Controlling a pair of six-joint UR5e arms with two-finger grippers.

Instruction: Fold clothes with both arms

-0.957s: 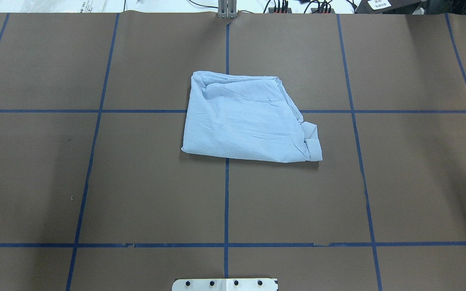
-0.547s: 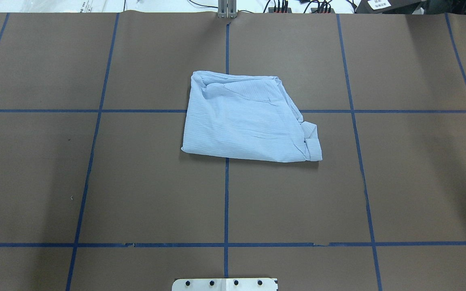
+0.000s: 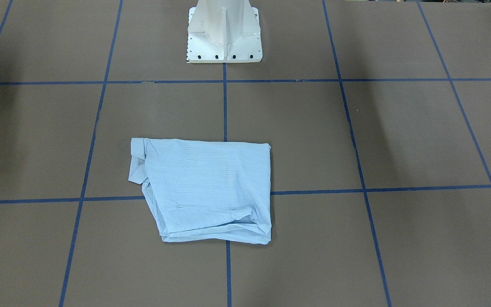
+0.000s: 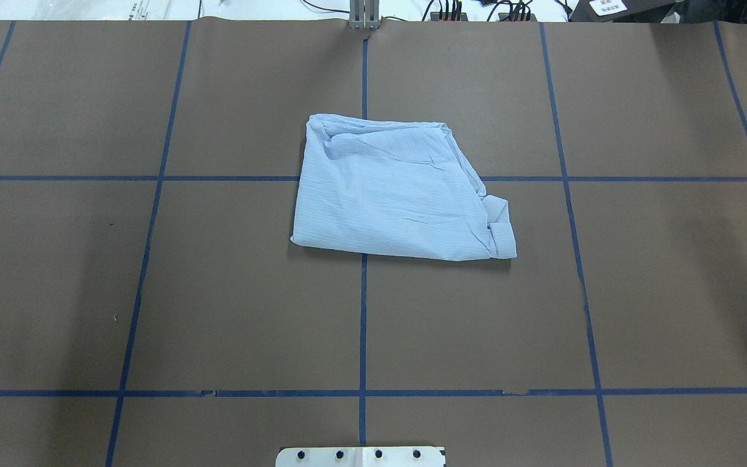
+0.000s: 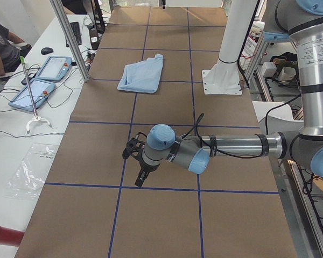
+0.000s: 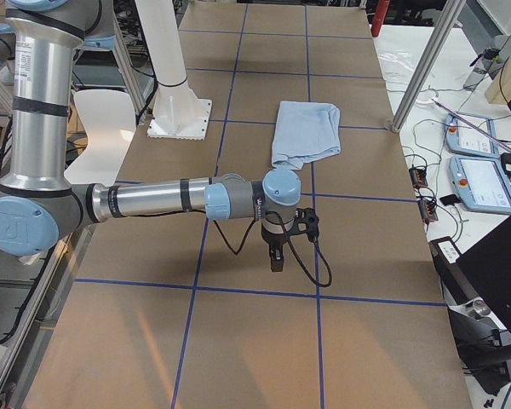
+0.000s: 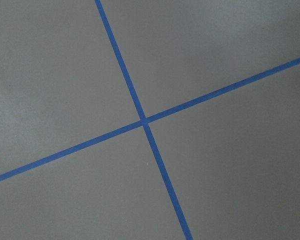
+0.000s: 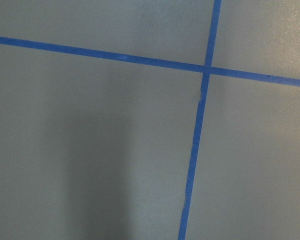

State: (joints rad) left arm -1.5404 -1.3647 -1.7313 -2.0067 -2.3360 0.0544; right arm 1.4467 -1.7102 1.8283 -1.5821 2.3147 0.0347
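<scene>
at the middle of the brown paper-covered table (image 4: 218, 292), the folded light-blue pinstriped shirt (image 4: 393, 194) lies flat. the black left gripper (image 5: 140, 180) and the black right gripper (image 6: 276, 262) hang well apart from it, toward opposite table ends; can't tell whether either's fingers are parted.

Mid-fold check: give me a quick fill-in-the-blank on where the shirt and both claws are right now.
1. The shirt lies folded on the table, covering a crossing of ____ tape lines.
2. The left claw and right claw hang over bare table; the number touching the shirt is ____.
3. Both wrist cameras show only table and tape, with no ____ in sight.
Missing words: blue; zero; shirt.
</scene>
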